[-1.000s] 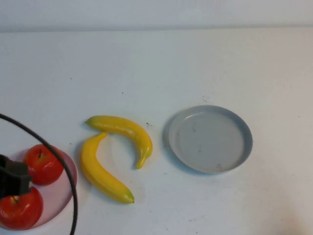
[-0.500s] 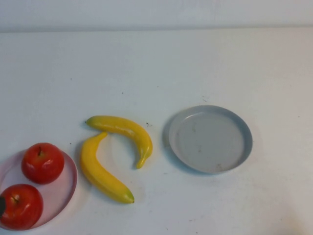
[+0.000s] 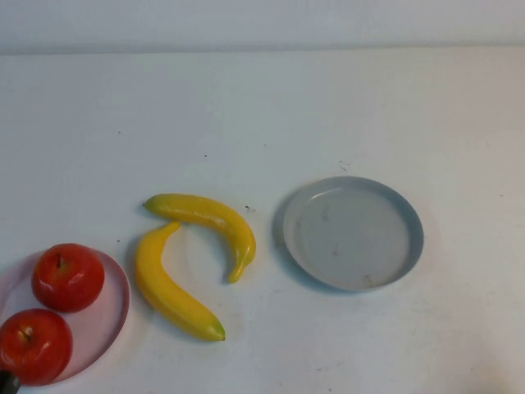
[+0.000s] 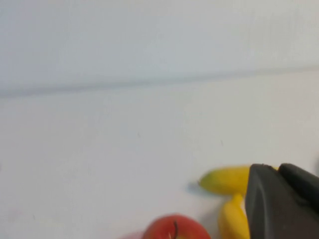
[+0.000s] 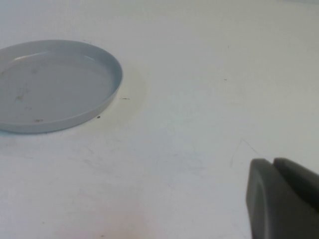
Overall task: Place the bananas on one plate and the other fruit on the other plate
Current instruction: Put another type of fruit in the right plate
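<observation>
Bananas (image 3: pixel 193 258) lie mid-bench, long axes toward the near edge; grey plate (image 3: pixel 406 258) beside them. Left pincer (image 4: pixel 281 199) is nearer, right pincer (image 5: pixel 281 196) well away from the plate; both clenched, empty.

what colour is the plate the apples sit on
Pale pink round plate, holding two red apples; clearest in the high view.

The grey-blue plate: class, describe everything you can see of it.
The grey-blue plate is round and shallow with a raised rim, a matte plastic look and faint scuffs and specks inside. It lies flat on the white table, right of the two bananas, touching neither. Nothing lies in it. No gripper is near it.
</observation>
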